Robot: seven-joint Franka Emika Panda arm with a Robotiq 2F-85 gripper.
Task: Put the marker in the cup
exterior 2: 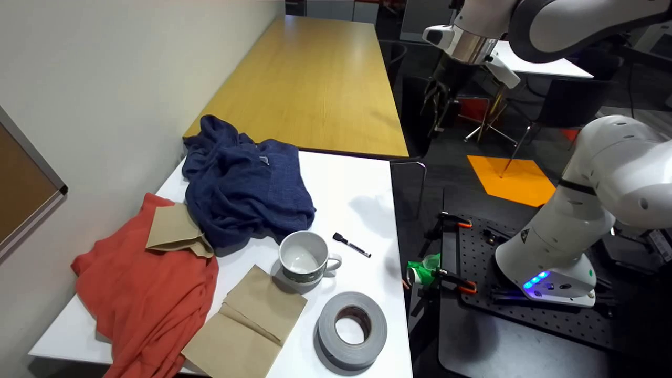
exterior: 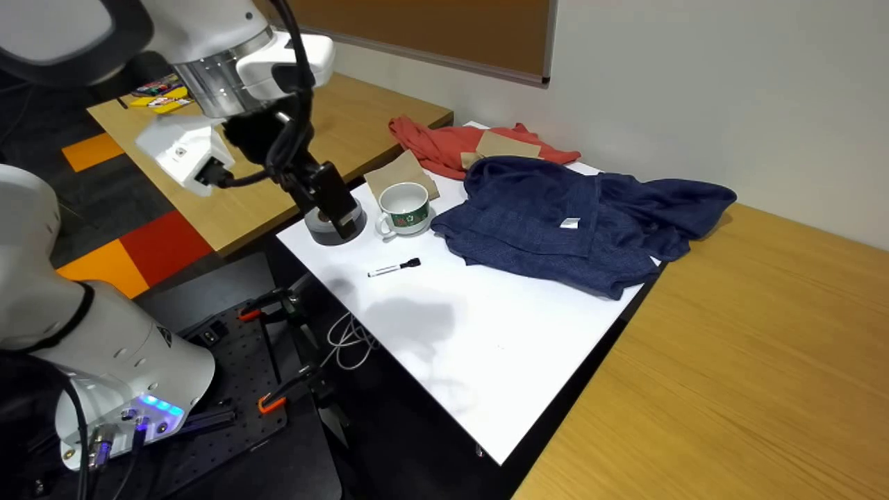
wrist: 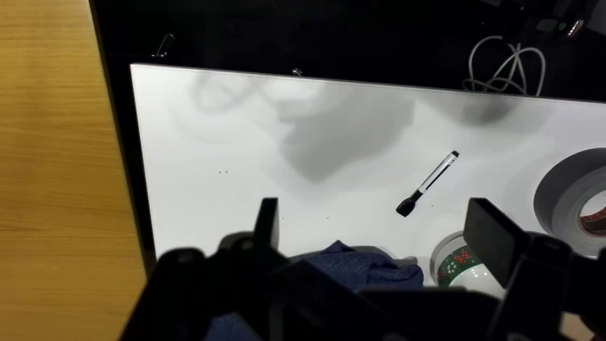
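The marker (exterior: 394, 267) is a thin white-and-black pen lying flat on the white table; it also shows in an exterior view (exterior 2: 352, 245) and in the wrist view (wrist: 428, 182). The cup (exterior: 405, 208) is short, wide and whitish with a green patterned band and a handle. It stands upright near the marker, also seen in an exterior view (exterior 2: 303, 257). In the wrist view the cup (wrist: 450, 267) is partly hidden by a finger. My gripper (wrist: 374, 201) is open and empty, raised above the table, apart from the marker and cup.
A grey tape roll (exterior 2: 331, 336) lies beside the cup. A navy cloth (exterior: 535, 215) and a red cloth (exterior 2: 152, 294) lie along the wall side. Brown paper pieces (exterior 2: 252, 320) lie near the cup. A wooden table (exterior: 750, 361) adjoins the white table (exterior: 486, 389).
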